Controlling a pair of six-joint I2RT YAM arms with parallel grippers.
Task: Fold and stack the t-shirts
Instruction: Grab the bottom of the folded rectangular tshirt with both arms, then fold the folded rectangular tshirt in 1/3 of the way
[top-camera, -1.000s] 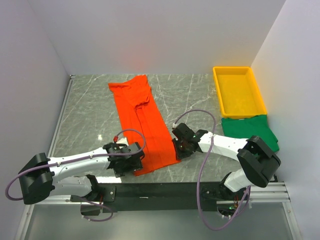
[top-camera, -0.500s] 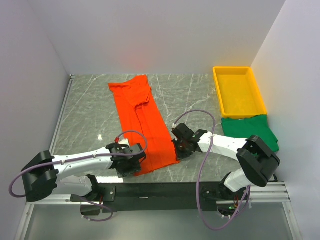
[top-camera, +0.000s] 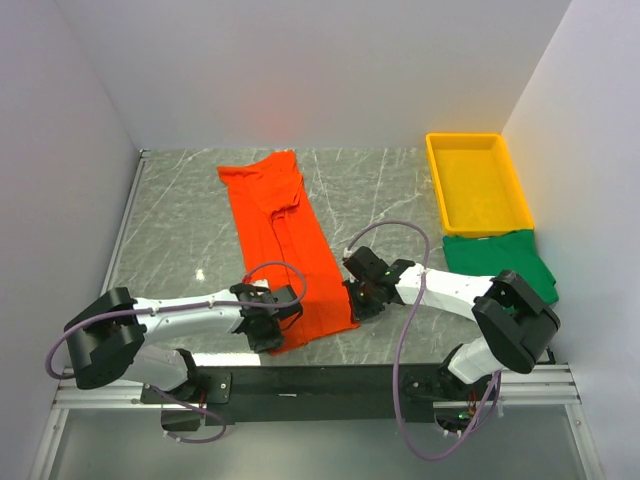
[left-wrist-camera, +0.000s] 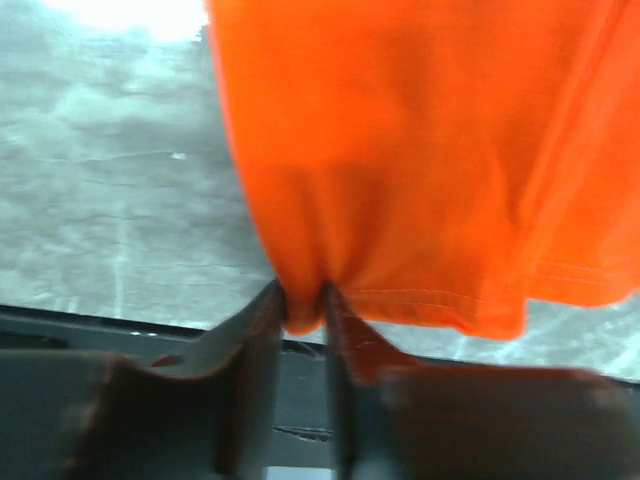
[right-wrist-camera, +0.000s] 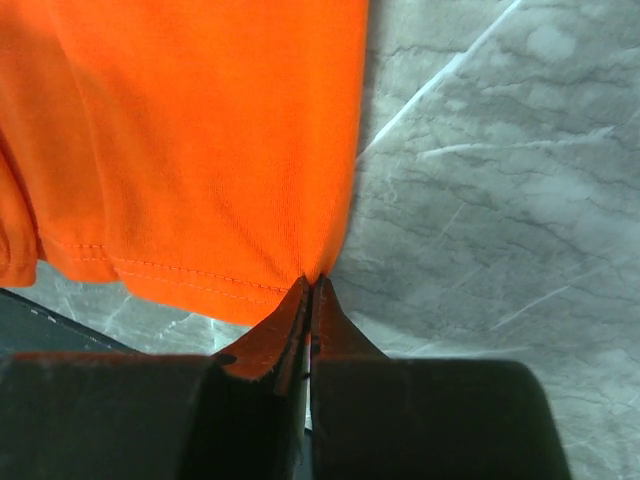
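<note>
The orange shirt (top-camera: 285, 235) lies lengthwise on the bench (top-camera: 180, 230); the left pincer (left-wrist-camera: 303, 300) and right pincer (right-wrist-camera: 312, 287) each clench a near hem corner, probably so both can carry the hem evenly toward the collar.

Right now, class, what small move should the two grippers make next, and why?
Probably raise both together a little: the left gripper and right gripper each pinch a near hem corner of the orange shirt, which lies long and flat, ready to fold toward its far end.
</note>
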